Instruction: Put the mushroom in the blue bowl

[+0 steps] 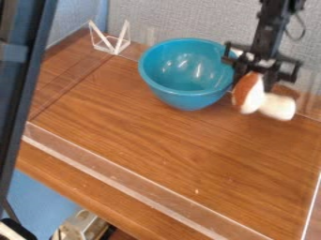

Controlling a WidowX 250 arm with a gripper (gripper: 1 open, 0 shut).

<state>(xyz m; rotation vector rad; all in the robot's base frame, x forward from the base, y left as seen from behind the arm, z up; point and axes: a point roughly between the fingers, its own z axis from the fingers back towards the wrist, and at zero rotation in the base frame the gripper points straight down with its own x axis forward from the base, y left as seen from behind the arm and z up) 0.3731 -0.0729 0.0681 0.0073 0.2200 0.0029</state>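
We find the gripper clamped on the mushroom near the table's right edge, beside the blue bowl. We advise lifting clear of the rim before releasing.

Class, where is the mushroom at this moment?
In the camera view the mushroom is at the right side of the wooden table, just right of the blue bowl and outside it, directly under the gripper.
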